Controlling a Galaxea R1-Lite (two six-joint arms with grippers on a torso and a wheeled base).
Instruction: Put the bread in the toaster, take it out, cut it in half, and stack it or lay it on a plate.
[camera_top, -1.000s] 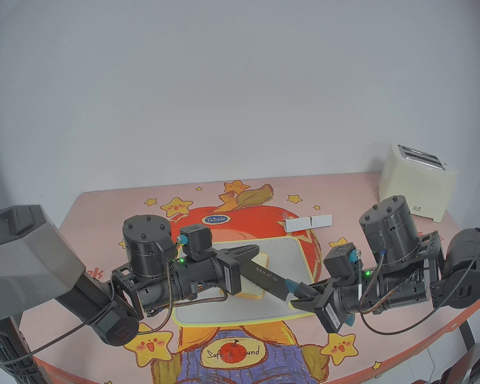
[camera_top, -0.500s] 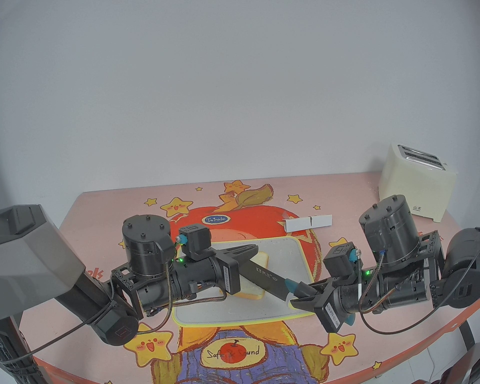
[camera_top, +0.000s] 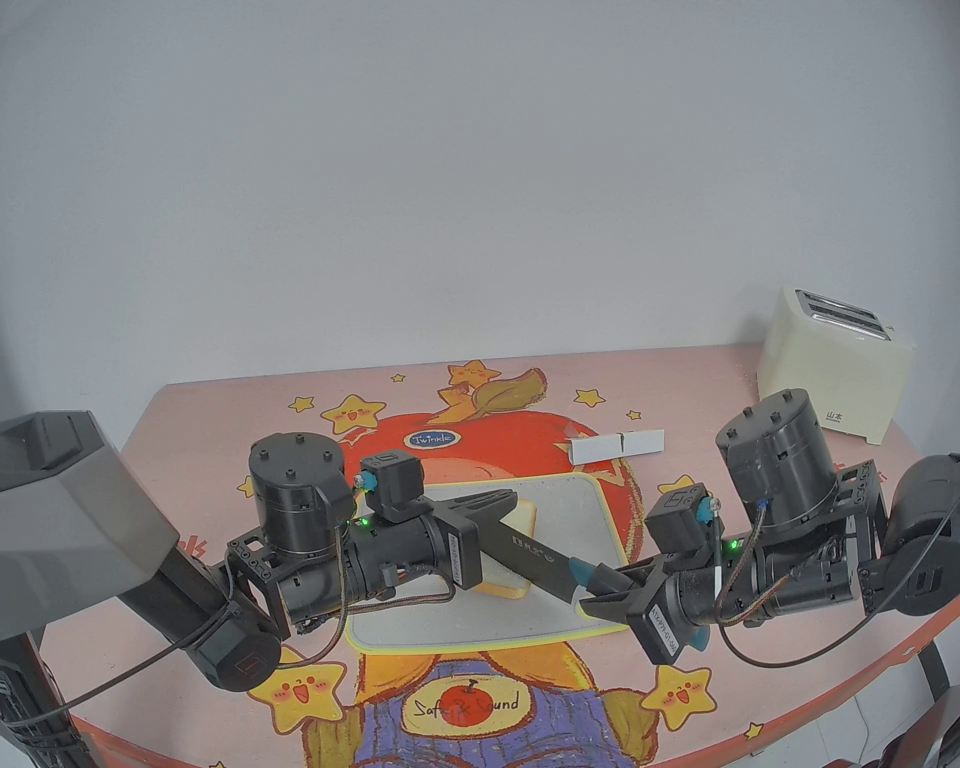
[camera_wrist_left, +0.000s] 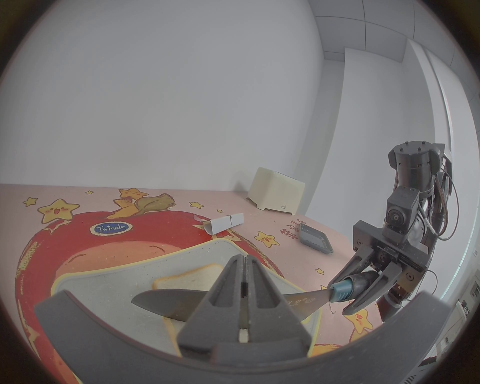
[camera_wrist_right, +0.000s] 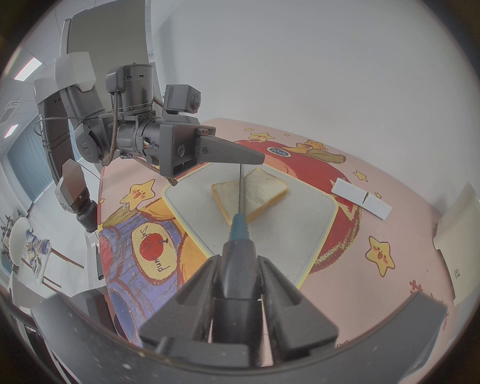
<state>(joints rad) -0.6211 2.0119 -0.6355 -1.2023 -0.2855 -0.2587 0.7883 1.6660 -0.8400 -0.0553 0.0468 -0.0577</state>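
Pinched the knife (camera_top: 525, 555) by its handle in the right gripper (camera_top: 608, 592), blade on edge across the bread (camera_top: 522, 518) and pointing toward 10 o'clock. Found the slice flat on the cutting board (camera_top: 590, 505), toward its 9 o'clock side, largely hidden in the head view behind the left gripper (camera_top: 505, 500), fingers pressed together over the blade. Could not tell whether those fingers touched knife or bread, nor how deep the blade sat. Saw the toaster (camera_top: 835, 365) standing well apart at 2 o'clock.

Black arms (camera_top: 395, 555) bear screw-studded joints (camera_top: 295, 485), looping cables (camera_top: 746, 558), wedge-fingered left pincer (camera_top: 510, 502) and right pincer (camera_top: 600, 592).
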